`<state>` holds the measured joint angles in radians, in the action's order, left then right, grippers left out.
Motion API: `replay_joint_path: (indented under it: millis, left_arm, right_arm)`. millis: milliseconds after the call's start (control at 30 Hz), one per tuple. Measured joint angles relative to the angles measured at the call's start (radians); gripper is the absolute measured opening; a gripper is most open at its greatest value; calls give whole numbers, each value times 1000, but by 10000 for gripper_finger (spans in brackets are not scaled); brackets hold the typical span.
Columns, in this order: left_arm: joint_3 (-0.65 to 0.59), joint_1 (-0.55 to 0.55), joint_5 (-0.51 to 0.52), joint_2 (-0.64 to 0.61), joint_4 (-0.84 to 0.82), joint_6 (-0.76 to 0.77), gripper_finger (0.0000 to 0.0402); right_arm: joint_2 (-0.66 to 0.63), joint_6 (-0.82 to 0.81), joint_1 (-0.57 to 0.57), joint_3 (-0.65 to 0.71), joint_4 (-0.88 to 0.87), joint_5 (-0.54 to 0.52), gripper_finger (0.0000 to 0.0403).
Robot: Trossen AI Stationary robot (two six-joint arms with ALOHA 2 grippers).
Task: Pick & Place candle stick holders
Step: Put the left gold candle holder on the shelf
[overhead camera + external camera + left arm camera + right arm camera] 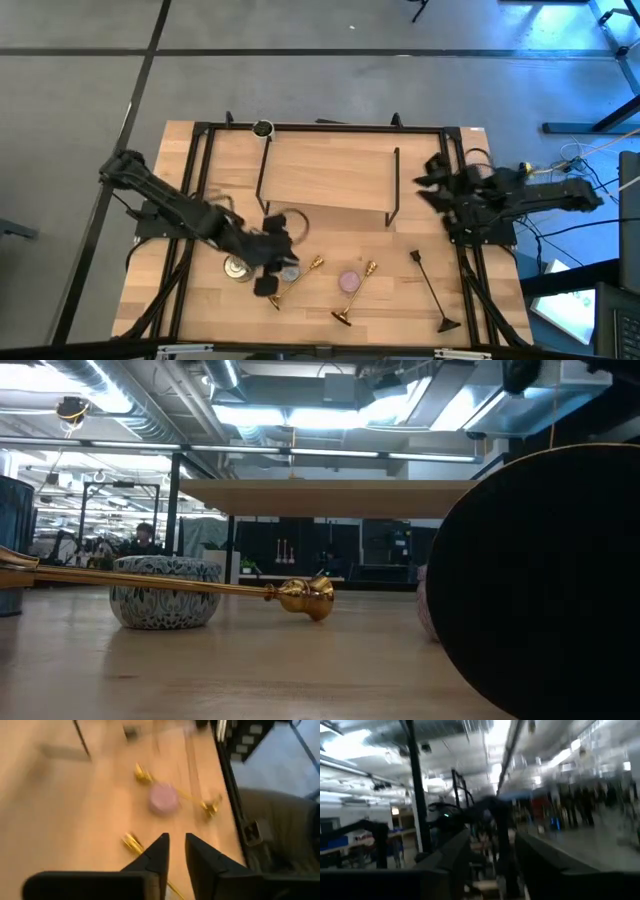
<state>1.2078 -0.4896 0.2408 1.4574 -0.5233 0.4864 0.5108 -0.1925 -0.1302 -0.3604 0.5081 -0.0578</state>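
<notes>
You have all three candle stick holders still lying on their sides on the desk (200,300), so by the look of it the placing is all ahead of you. Take the pink candle (350,281) as your landmark. The first candle stick holder (296,280) lies on its left arm side, its cup end towards the candle and its base under the left arm. The second candle stick holder (356,294) lies just beside the candle on the right arm side, cup near the candle, round base towards the desk's front edge. A third, black candle stick holder with a round foot (432,290) lies well apart, further towards the right arm. Behind the candle stands a wooden shelf on a black frame (330,180), with no holder on it.

Your left pincer (176,851) is moving high over the stem of the first holder, fingers spread only a narrow gap, pinching nothing that I can see. Your right pincer (492,857) is moving beside the shelf, far from the candle, its fingers parted with only background between them.
</notes>
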Motion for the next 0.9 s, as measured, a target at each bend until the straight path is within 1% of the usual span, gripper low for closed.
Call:
replay_joint_path:
  millis: [100,200,267,333,433,500,633,733,900]
  left_arm:
    - [3,-5,-22,95,-11,92,94]
    - [5,17,-18,169,-11,152,109]
    - [5,38,-47,218,-14,179,113]
    - [5,62,-120,258,-12,185,114]
    - [5,94,-202,309,-10,172,114]
    - [5,111,-217,336,-11,146,114]
    - [36,127,-236,363,-8,106,114]
    - [61,131,-255,376,-7,102,114]
    - [67,131,-307,398,-20,116,114]
  right_arm:
    - [133,-67,-4,-80,-72,-50,229]
    - [213,-147,0,-202,-271,-73,264]
    - [252,-161,0,-295,-453,-93,277]
    - [287,-167,0,-381,-631,-123,283]
    - [331,-203,-2,-452,-795,-188,284]
    - [347,-220,-2,-455,-828,-210,284]
    - [352,-215,-2,-457,-818,-206,284]
    - [348,-215,-2,-457,-818,-204,284]
    - [347,-239,-2,-457,-820,-201,284]
